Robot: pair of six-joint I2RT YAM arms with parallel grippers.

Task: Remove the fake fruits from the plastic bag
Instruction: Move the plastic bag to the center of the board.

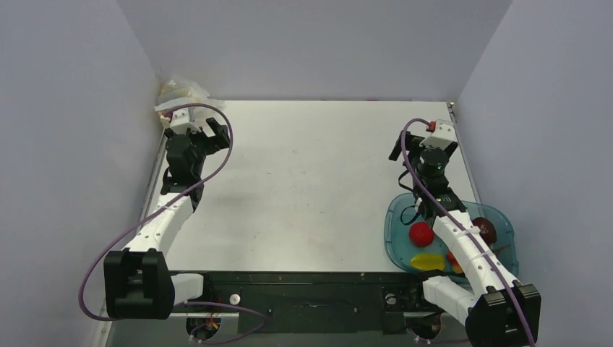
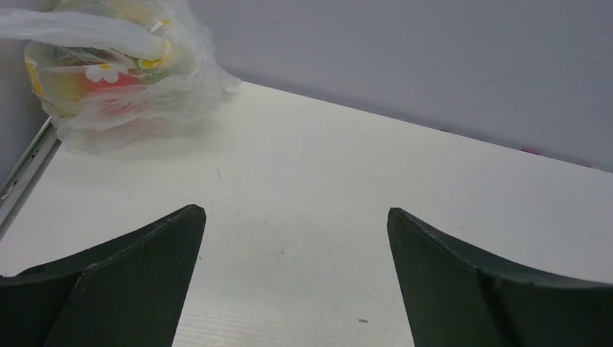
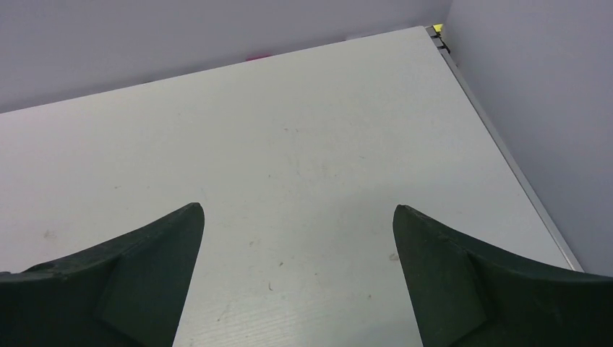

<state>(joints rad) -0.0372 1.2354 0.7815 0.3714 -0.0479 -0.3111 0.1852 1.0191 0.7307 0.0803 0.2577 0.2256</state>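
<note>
The plastic bag (image 1: pixel 181 95) lies crumpled in the far left corner of the table, red and yellow fake fruits (image 2: pixel 108 79) showing through its clear film (image 2: pixel 170 87). My left gripper (image 1: pixel 196 134) hangs open just in front of it, with only bare table between its fingers (image 2: pixel 296 217). On the right side, my right gripper (image 1: pixel 423 144) is open too and holds nothing (image 3: pixel 298 213). More fake fruits lie loose outside the bag: a red round one (image 1: pixel 421 233), a yellow piece (image 1: pixel 427 261) and a dark red one (image 1: pixel 484 229).
A teal translucent tray (image 1: pixel 396 217) at the near right holds the loose fruits, partly under my right arm. Grey walls close in the table on the left, back and right. A metal rail (image 2: pixel 25 173) runs along the left edge.
</note>
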